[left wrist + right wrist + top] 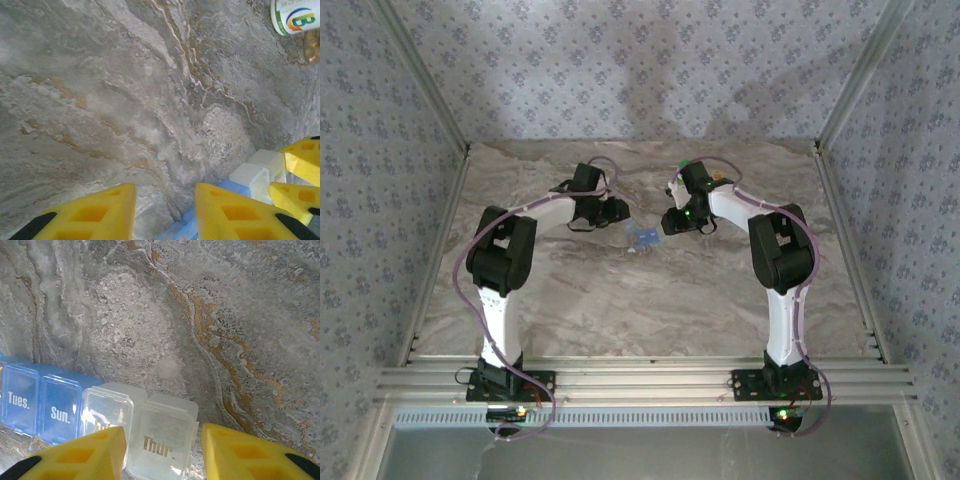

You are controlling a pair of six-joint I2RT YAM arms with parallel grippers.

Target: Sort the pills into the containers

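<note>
Honestly, sorting is judged barely started: pill box (60, 405) lids are seen shut, left gripper (165, 195) jaws parted over bare surface (125, 100), right gripper (162, 435) jaws set around the box, grip unclear.

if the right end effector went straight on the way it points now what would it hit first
Most likely the pill box: its clear Thur. compartment sits between the fingertips of the right end effector, though depth is unclear.

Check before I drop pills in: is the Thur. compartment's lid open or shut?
Apparently shut: the Thur. lid lies flat over its clear compartment, label facing up, with no gap showing.
</note>
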